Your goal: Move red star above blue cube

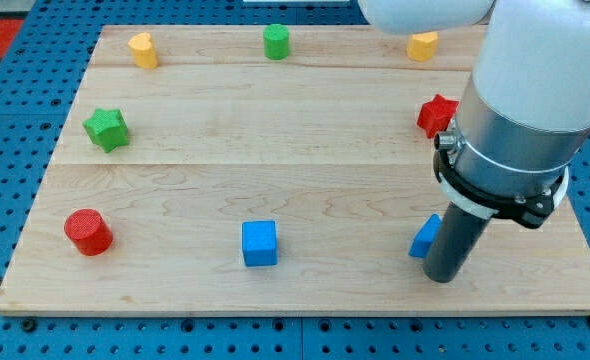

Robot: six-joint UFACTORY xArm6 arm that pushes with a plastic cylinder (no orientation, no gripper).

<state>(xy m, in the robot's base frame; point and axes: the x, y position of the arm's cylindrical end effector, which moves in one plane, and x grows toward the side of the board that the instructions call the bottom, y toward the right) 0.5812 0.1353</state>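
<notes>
The red star (435,115) lies right of the view's centre, partly hidden behind my arm. The blue cube (259,243) sits at the bottom centre of the wooden board (275,150). My tip (443,279) rests on the board at the lower right, far right of the blue cube and well below the red star. It stands just right of a second blue block (423,238), whose shape is partly hidden by the rod.
A yellow block (144,49) lies at the top left, a green cylinder (276,41) at the top centre, a yellow block (422,45) at the top right. A green star (106,129) lies at the left, a red cylinder (88,232) at the lower left.
</notes>
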